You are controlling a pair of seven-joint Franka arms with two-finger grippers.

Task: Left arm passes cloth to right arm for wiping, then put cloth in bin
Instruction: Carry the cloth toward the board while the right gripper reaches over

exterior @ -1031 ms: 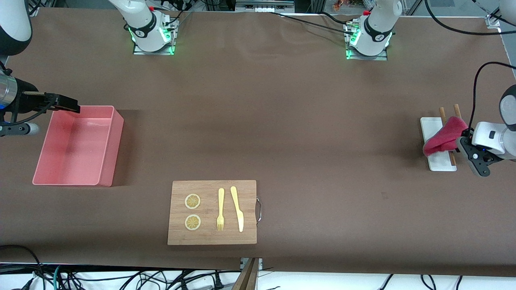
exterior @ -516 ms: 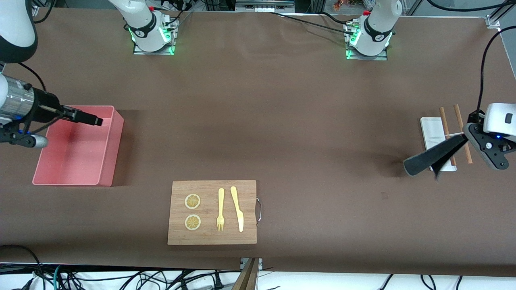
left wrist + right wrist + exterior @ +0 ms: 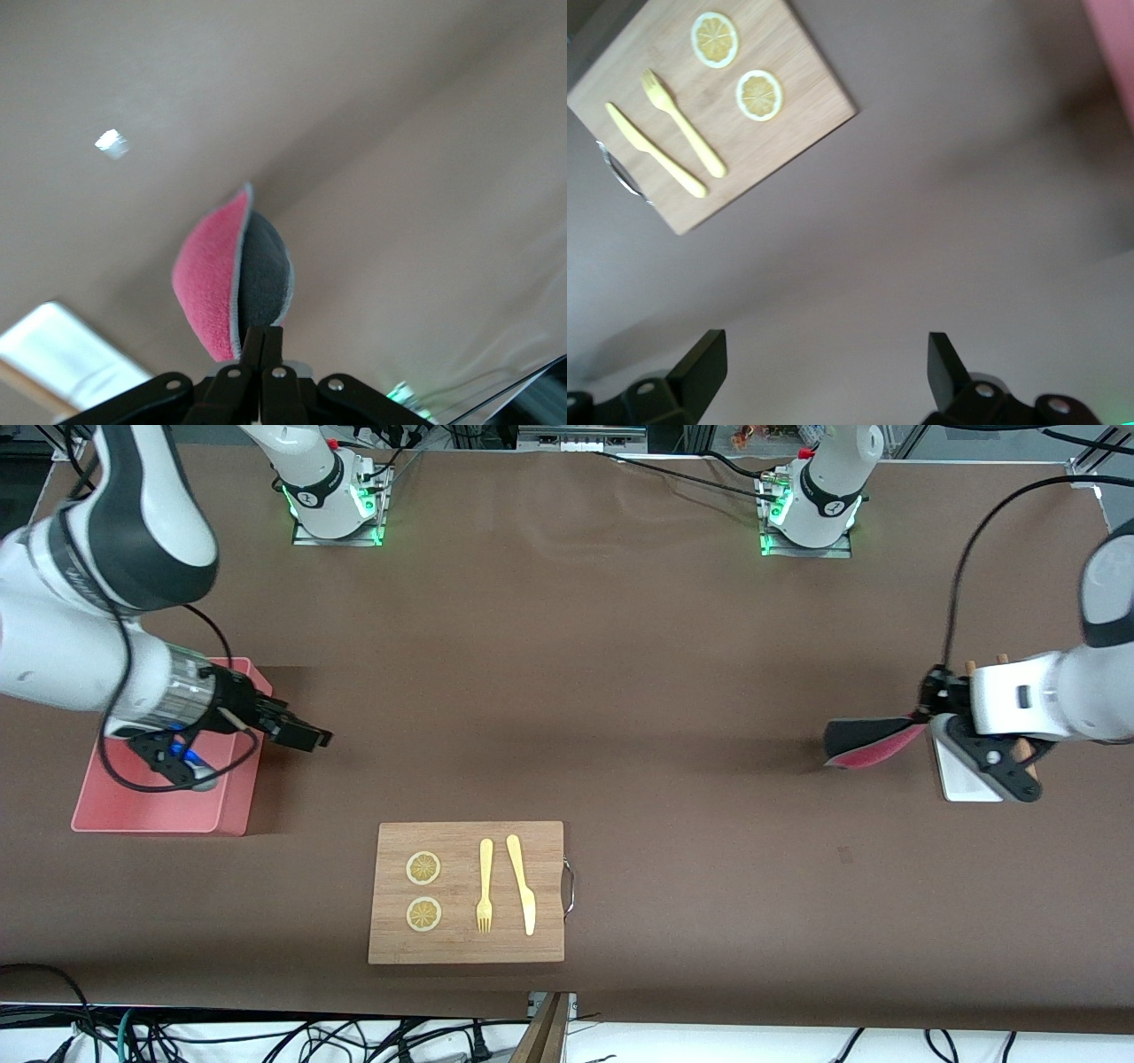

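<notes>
Cloth, pinched by one edge in my left gripper just beside the white tray, looks light and floppy, so I'd have the wide-open right gripper beside the bin take its free hanging end.

Pink-and-grey cloth aloft, perhaps folded; pink bin open-topped.
</notes>
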